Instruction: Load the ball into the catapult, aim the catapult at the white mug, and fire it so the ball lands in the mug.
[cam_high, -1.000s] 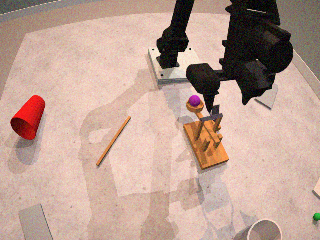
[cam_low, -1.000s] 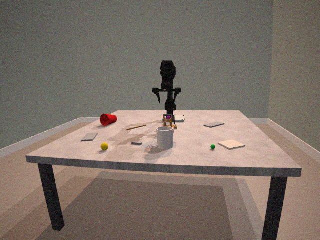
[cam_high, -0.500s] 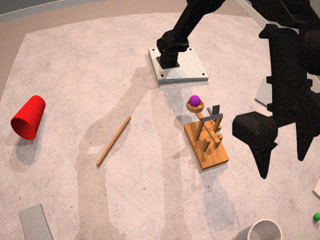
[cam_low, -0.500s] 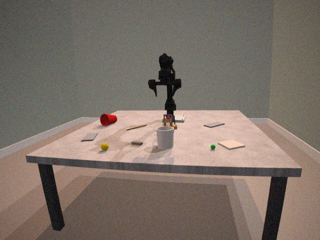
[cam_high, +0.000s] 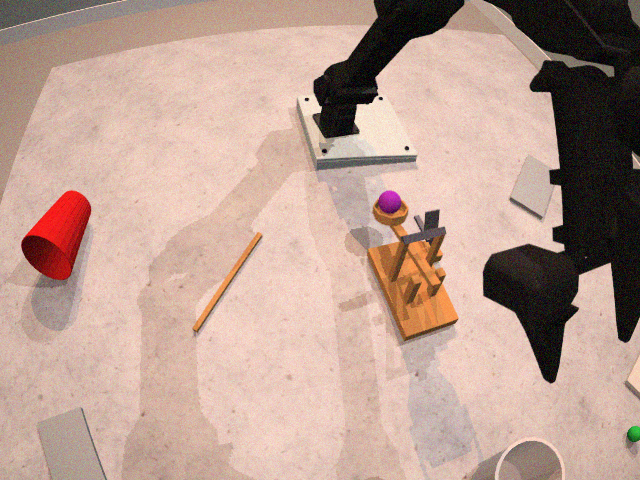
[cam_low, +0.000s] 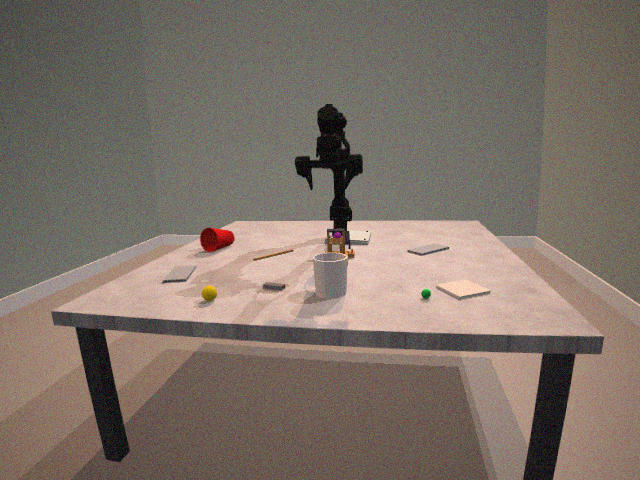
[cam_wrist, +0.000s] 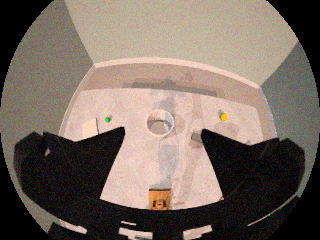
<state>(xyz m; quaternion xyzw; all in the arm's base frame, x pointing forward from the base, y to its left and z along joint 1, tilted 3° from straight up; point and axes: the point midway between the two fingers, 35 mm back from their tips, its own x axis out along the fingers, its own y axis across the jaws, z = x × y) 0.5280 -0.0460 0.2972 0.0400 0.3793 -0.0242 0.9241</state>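
The purple ball (cam_high: 389, 201) (cam_low: 337, 235) sits in the round cup at the end of the catapult's arm. The wooden catapult (cam_high: 413, 326) (cam_low: 350, 253) (cam_wrist: 160, 193) stands in front of the robot's base plate, its cup end toward that plate. The white mug (cam_high: 531, 465) (cam_low: 330, 277) (cam_wrist: 160, 131) stands upright beyond the catapult's other end, almost straight ahead of it in the wrist view. My gripper (cam_high: 587, 361) (cam_low: 328, 188) (cam_wrist: 163, 132) is open and empty, high above the table. The wrist view hides the catapult's cup and the ball.
A red cup (cam_high: 62, 232) (cam_low: 217, 239) lies on its side, near a wooden stick (cam_high: 227, 283) (cam_low: 273, 254). A yellow ball (cam_low: 209, 293) (cam_wrist: 223, 117), a small dark block (cam_low: 273, 285) and a green ball (cam_high: 633, 433) (cam_low: 425, 293) (cam_wrist: 107, 119) lie around the mug. Several flat tiles lie farther out.
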